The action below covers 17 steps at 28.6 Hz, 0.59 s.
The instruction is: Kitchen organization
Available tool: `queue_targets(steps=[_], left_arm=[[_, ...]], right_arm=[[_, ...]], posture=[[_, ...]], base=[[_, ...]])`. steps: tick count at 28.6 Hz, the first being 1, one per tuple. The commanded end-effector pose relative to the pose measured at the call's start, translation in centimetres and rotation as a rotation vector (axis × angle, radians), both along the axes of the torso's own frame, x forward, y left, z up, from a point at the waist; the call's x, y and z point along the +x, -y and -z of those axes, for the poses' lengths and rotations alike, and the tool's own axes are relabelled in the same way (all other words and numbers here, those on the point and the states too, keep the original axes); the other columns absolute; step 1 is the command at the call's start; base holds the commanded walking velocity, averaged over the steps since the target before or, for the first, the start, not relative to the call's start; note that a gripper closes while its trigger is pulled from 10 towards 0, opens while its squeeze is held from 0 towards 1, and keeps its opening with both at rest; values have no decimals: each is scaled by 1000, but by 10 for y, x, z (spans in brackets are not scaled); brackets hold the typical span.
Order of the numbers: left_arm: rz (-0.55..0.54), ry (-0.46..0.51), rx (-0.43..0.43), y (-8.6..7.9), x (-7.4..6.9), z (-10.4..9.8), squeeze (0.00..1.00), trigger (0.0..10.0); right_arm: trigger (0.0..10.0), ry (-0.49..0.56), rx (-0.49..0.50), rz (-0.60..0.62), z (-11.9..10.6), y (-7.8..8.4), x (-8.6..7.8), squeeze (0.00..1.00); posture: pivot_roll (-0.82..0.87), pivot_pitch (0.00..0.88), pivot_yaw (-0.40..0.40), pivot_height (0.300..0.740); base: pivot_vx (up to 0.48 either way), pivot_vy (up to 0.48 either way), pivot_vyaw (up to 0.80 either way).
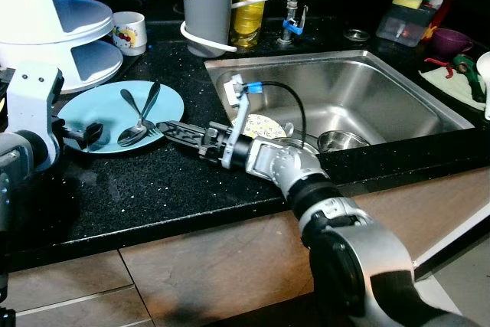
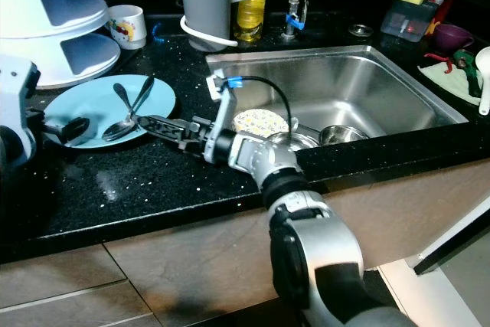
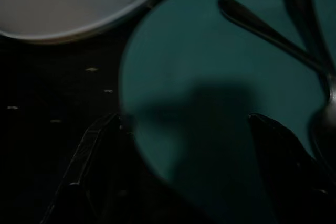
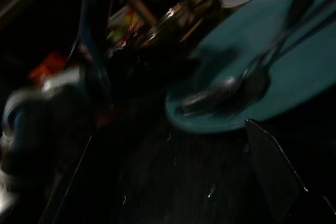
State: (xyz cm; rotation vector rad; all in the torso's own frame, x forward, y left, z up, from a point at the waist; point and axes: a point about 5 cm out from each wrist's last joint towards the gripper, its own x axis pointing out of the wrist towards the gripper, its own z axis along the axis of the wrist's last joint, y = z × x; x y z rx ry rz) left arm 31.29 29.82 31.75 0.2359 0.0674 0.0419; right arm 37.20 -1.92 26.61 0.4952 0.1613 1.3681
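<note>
A light blue plate [image 1: 103, 109] lies on the black counter [image 1: 153, 181] with a crossed spoon and fork on it. My left gripper [image 1: 92, 132] is at the plate's near left edge and is open. In the left wrist view its fingers [image 3: 89, 166] stand on either side of the plate rim [image 3: 157, 145]. My right gripper [image 1: 162, 129] reaches in from the sink side. It is open, its tips at the plate's right edge by the fork's tines [image 4: 231, 85], with nothing between them.
A steel sink [image 1: 291, 63] on the right holds a patterned plate [image 1: 264, 124] and a steel bowl [image 1: 341, 141]. A white tiered rack [image 1: 61, 21], a mug [image 1: 129, 32], a grey canister [image 1: 207, 1] and an oil bottle [image 1: 249, 1] stand behind.
</note>
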Motion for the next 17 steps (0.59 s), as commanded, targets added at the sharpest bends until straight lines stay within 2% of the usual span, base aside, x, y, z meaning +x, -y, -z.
queue_targets(steps=[1, 2, 3, 5, 6, 7, 8, 10, 11, 12, 13, 14, 15, 16, 17], left_arm=[[-21, -10, 26, -9, -4, -2, 0, 10000], [-42, -8, 44, -14, -7, -6, 0, 10000], [-42, -8, 44, -14, -7, -6, 0, 10000], [-91, -1, 64, -23, -11, -14, 0, 10000], [-128, 29, 80, -29, -13, -23, 0, 10000], [-164, 76, 104, -33, -14, -34, 0, 10000], [-197, 162, 140, -34, -15, -52, 0, 10000], [-185, 225, 142, -27, -12, -63, 0, 10000], [-142, 282, 96, -16, -8, -73, 0, 10000], [-117, 308, 37, -8, -3, -76, 0, 10000], [-117, 308, 37, -8, -3, -76, 0, 10000], [-101, 319, -14, -2, 1, -78, 0, 10000], [-70, 299, -102, 10, 12, -74, 0, 10000], [-70, 299, -102, 10, 12, -74, 0, 10000], [-53, 261, -182, 22, 24, -66, 0, 10000]], right_arm=[[10000, -14, -20, -28, 8, 6, -4, 0], [10000, -9, -33, -17, 11, 15, -5, 0], [10000, -9, -33, -17, 11, 15, -5, 0], [10000, -1, -36, 7, 10, 26, -5, 0], [10000, 16, -28, 50, 6, 35, -3, 0], [10000, 41, -11, 124, -1, 44, 2, 0], [10000, 90, 26, 271, -14, 61, 10, 0], [10000, 131, 57, 406, -25, 74, 15, 0], [10000, 190, 51, 543, -32, 85, 18, 0], [10000, 231, 30, 619, -34, 91, 19, 0], [10000, 231, 30, 619, -34, 91, 19, 0], [10000, 264, 11, 670, -36, 95, 20, 0], [10000, 312, -22, 718, -36, 98, 18, 0], [10000, 312, -22, 718, -36, 98, 18, 0], [10000, 335, -36, 744, -35, 100, 17, 0]], posture=[[63, 186, -70, 740], [65, 179, -65, 740], [65, 179, -65, 740], [65, 179, -65, 740], [65, 179, -65, 740], [65, 179, -65, 740], [65, 179, -65, 740], [65, 178, -51, 740], [65, 181, -48, 740], [65, 182, -47, 740], [65, 182, -47, 740], [65, 182, -47, 740], [69, 183, -45, 740], [69, 183, -45, 740], [67, 183, -42, 740]], base=[[0, 0, 0], [0, 0, 0], [0, 0, 0], [0, 0, 0], [0, 0, 0], [0, 0, 0], [0, 0, 0], [0, 0, 0], [0, 0, 0], [0, 0, 0], [0, 0, 0], [0, 0, 0], [0, 0, 0], [0, 0, 0], [0, 0, 0]])
